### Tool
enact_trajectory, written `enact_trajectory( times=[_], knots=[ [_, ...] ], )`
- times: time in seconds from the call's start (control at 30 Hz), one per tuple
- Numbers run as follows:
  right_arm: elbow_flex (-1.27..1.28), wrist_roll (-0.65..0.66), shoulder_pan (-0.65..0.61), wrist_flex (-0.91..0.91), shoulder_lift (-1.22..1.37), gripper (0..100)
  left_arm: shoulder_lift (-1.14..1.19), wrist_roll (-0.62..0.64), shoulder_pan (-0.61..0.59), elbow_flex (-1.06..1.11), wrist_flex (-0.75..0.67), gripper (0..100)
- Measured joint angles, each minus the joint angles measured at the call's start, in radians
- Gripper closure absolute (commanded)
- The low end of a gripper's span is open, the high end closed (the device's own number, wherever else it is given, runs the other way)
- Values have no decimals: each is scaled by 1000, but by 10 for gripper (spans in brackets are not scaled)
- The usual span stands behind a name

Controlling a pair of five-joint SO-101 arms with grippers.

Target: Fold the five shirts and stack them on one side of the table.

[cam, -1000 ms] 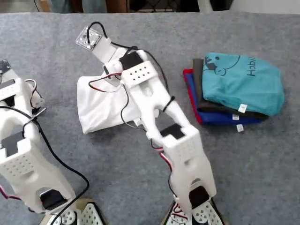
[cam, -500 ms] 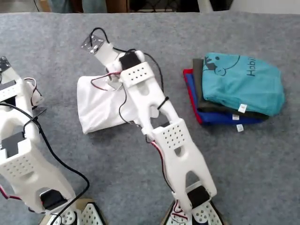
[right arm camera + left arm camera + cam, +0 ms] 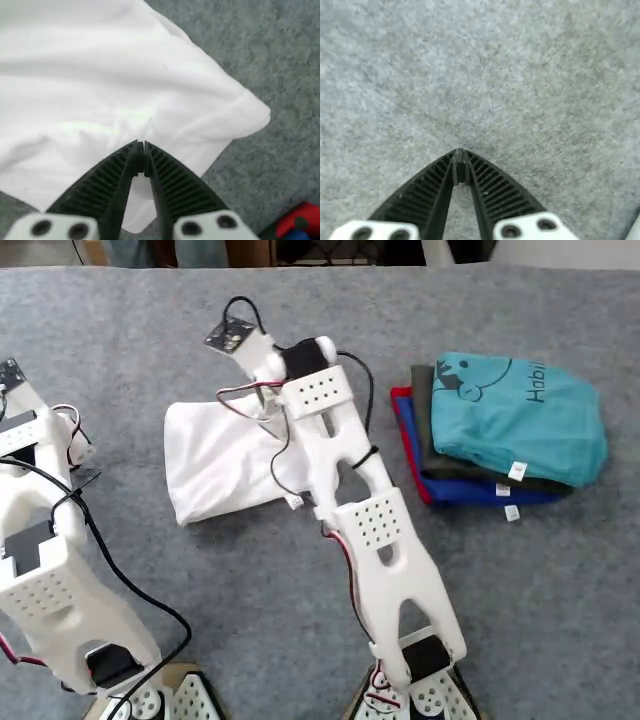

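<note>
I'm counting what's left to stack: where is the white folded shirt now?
High view: white folded shirt lies left of centre on the grey table, under the right gripper, left of the teal-topped shirt stack.

Left tool (image 3: 458, 159) closed, right tool (image 3: 140, 150) closed, right arm (image 3: 350, 500) stretched forward, left arm (image 3: 45, 570) folded

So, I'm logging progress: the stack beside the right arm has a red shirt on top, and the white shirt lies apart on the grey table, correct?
Not quite. The stack has the teal shirt on top. The red shirt is only an edge at its bottom, as the high view shows. The white shirt does lie apart on the grey table.
</note>
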Motion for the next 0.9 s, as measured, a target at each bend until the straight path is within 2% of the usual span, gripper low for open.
enact_trajectory(
  times=[0.17,0.47,0.57,0.67,0.9],
  knots=[
    [75,0,80,3,-55,984,0,0,0,0,0,971],
    [658,37,114,-2,-410,984,0,0,0,0,0,971],
    [733,54,114,-51,-499,983,0,0,0,0,0,971],
    [732,55,75,-144,-546,982,0,0,0,0,0,971],
    [730,57,-126,-364,-471,983,0,0,0,0,0,971]
  ],
)
